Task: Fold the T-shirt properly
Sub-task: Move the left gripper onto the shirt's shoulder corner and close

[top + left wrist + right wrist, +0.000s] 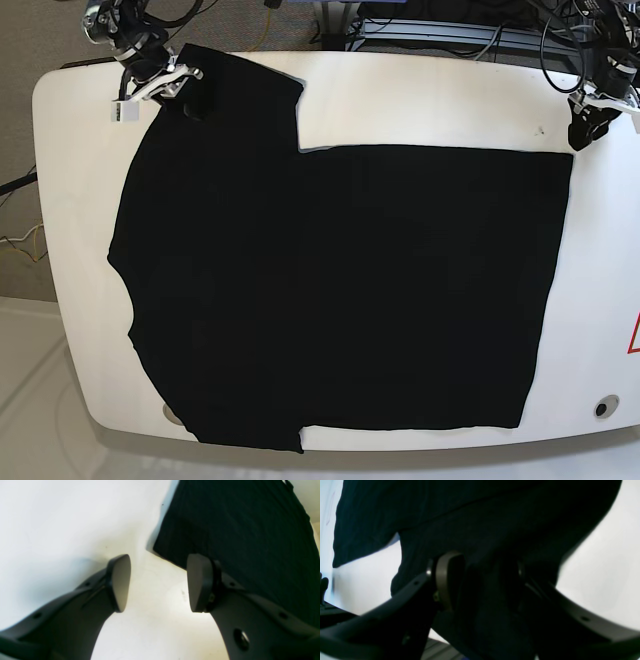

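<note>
The black T-shirt (340,290) lies spread flat on the white table (420,100), sleeves toward the left and hem toward the right. Its print is hidden. My right gripper (190,95) is at the far left sleeve. In the right wrist view this gripper (482,580) is open over the black cloth (470,525), holding nothing. My left gripper (582,128) hovers just off the hem's far right corner. In the left wrist view it (158,582) is open and empty, with the shirt corner (237,530) just beyond its fingertips (200,582).
The table has rounded corners; a red mark (634,335) and a small round hole (601,408) sit near its right edge. Cables and equipment (440,30) run along the back edge. Bare floor (25,400) lies to the left.
</note>
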You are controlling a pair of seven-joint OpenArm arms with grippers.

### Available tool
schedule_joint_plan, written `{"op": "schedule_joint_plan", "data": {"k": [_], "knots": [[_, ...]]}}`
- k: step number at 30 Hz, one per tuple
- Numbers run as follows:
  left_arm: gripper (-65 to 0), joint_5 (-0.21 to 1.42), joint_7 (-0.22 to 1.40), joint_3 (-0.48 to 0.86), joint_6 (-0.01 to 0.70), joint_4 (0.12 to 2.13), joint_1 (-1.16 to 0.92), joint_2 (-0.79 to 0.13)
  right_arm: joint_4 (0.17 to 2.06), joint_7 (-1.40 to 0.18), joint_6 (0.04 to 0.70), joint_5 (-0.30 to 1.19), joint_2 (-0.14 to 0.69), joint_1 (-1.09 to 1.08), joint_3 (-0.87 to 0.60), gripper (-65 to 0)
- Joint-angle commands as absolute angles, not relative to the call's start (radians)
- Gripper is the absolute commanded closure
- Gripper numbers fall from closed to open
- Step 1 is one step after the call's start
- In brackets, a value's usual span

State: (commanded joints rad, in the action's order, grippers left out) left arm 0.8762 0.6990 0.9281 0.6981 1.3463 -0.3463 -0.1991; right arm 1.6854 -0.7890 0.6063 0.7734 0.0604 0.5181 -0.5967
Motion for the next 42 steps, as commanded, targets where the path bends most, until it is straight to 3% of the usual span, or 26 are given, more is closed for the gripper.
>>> {"op": "schedule_joint_plan", "data": {"k": [7,9,13,19,21,23,33,42], "knots": [[-24.6,0.875,0.712,0.924,0.698,1.335,-0.338,-0.200,1.689,-0.786,0.607,0.772,0.061,0.519,-0.597,-29.1],[-15.3,0.889,0.732,0.930,0.698,1.329,-0.340,-0.199,1.685,-0.792,0.602,0.769,0.056,0.513,-0.597,-29.1],[-12.6,0.890,0.736,0.930,0.698,1.328,-0.340,-0.199,1.684,-0.793,0.602,0.767,0.055,0.514,-0.598,-29.1],[-18.5,0.891,0.720,0.932,0.698,1.340,-0.347,-0.199,1.676,-0.793,0.603,0.758,0.052,0.514,-0.600,-29.0],[-26.2,0.880,0.704,0.927,0.698,1.363,-0.348,-0.200,1.671,-0.784,0.605,0.751,0.049,0.516,-0.595,-29.0],[-29.0,0.881,0.706,0.927,0.698,1.369,-0.348,-0.199,1.668,-0.782,0.604,0.747,0.048,0.516,-0.595,-29.0],[-32.1,0.883,0.730,0.923,0.698,1.381,-0.344,-0.206,1.687,-0.780,0.598,0.747,0.050,0.518,-0.568,-29.0],[-30.8,0.872,0.751,0.915,0.698,1.363,-0.340,-0.210,1.690,-0.775,0.600,0.745,0.051,0.519,-0.567,-29.0]]}}
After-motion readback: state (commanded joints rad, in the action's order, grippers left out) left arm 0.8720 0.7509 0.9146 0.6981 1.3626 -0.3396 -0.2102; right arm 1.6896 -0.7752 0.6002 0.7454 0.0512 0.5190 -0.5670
